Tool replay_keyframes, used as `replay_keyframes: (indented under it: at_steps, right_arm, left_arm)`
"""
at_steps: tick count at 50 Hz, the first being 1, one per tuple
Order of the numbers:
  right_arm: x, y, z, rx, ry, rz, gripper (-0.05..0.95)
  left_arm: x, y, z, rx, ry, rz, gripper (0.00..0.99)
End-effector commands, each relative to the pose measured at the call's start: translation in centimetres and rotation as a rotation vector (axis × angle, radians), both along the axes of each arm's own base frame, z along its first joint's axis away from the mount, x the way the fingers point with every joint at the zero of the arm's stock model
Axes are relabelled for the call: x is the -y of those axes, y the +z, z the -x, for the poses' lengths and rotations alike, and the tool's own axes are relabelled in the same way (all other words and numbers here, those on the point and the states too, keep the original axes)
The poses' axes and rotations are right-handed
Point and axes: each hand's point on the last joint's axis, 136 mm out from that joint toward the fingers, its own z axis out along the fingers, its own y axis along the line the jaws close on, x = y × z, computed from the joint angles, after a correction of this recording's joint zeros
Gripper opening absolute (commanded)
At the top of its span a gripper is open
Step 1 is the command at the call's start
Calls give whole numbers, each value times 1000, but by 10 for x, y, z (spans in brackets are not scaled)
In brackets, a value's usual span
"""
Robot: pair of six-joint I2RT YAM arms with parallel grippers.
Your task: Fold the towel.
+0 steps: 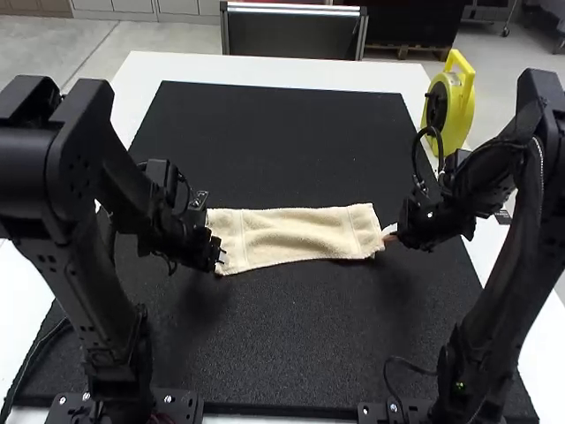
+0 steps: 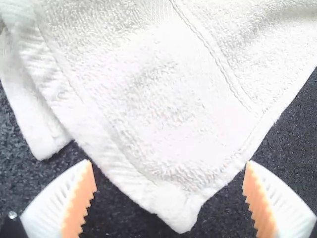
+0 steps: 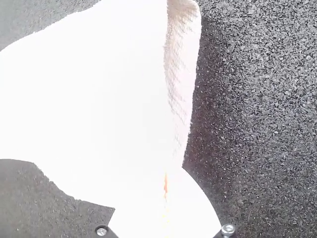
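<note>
The cream towel (image 1: 296, 237) lies as a long strip across the black mat, apparently folded over lengthwise. My left gripper (image 1: 219, 256) is at the strip's left end. In the left wrist view the fingers of my left gripper (image 2: 171, 198) stand wide apart on either side of a corner of the towel (image 2: 168, 109), with a lower layer peeking out beside it. My right gripper (image 1: 395, 234) is at the strip's right end. In the right wrist view my right gripper (image 3: 166, 193) is shut on the edge of the towel (image 3: 99, 99) near a corner.
A black mat (image 1: 274, 132) covers most of the white table (image 1: 256, 66). A yellow reel (image 1: 452, 106) stands at the table's right edge, behind the right arm. Both arms reach over the mat's near part from the two sides.
</note>
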Motion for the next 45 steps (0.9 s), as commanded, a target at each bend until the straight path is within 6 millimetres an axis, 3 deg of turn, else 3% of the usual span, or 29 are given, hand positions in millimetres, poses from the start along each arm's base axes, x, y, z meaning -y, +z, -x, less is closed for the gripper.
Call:
replay_keyframes:
  at_steps: [1, 11, 24, 45]
  right_arm:
    - [-4, -4, 5, -14, 18, -25, -20]
    - [-4, -2, 3, -13, 18, -27, -20]
    - [-7, 0, 5, -15, 30, -43, -20]
    - [-4, 1, 3, -7, 26, -44, -20]
  left_arm:
    - [-4, 4, -2, 13, 9, -18, 710]
    - [-7, -2, -3, 10, 21, -46, 707]
    - [4, -23, 4, -52, -14, -31, 703]
    - [27, -19, 2, -50, -49, 23, 621]
